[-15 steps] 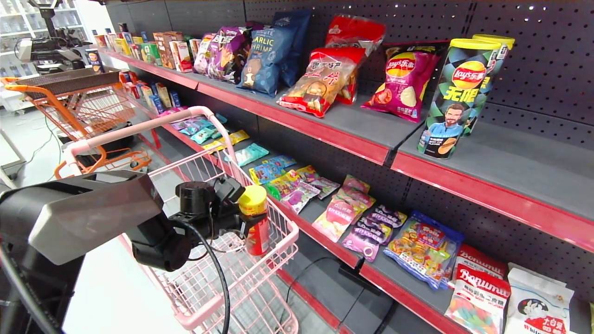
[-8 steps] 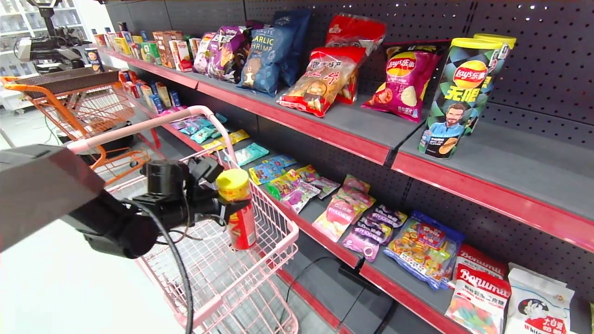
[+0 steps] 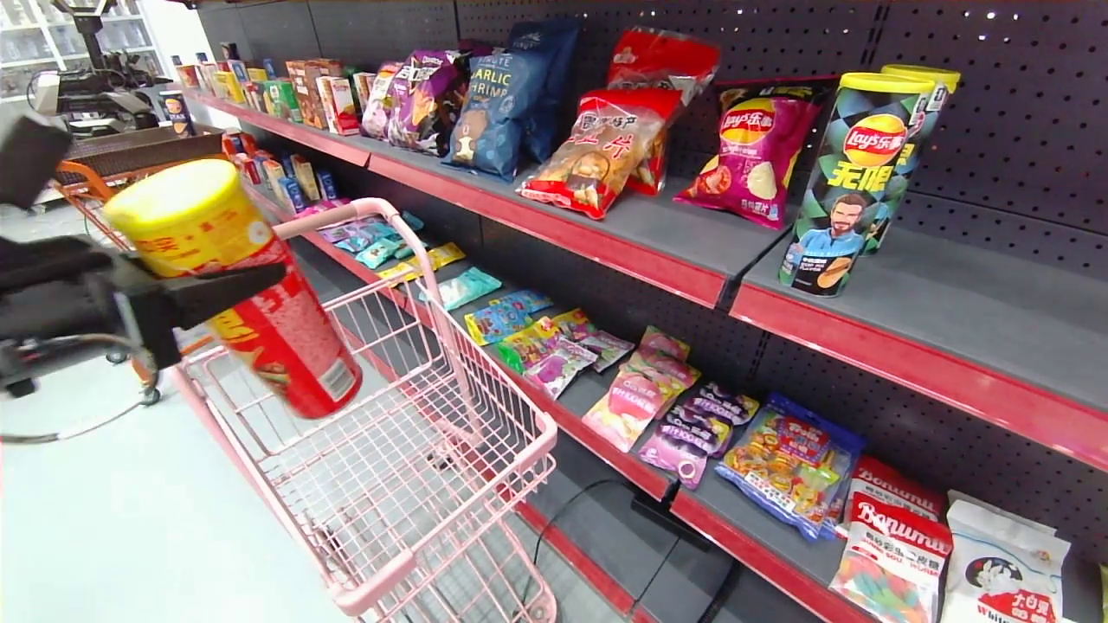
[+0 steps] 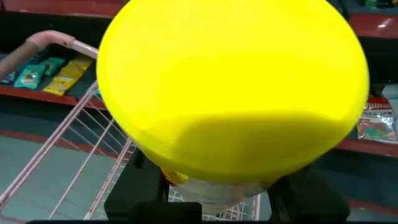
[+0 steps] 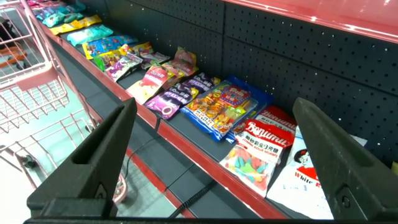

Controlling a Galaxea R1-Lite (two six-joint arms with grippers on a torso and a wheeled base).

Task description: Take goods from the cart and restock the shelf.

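One red can point(image 3: 281, 342) with a yellow lid point(image 4: 233, 87) is clamped in the left gripper point(image 3: 186, 292) — tilted, raised above the pink cart point(image 3: 519, 433) and well apart from the shelf point(image 3: 606, 234). Right gripper point(image 5: 214, 112) hangs with fingers spread wide — holding nothing — facing the candy bags point(image 5: 227, 102).

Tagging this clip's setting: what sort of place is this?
Probably a shop aisle: red-edged shelves stocked with snack bags, a pink shopping cart, and a chip can in the left gripper.
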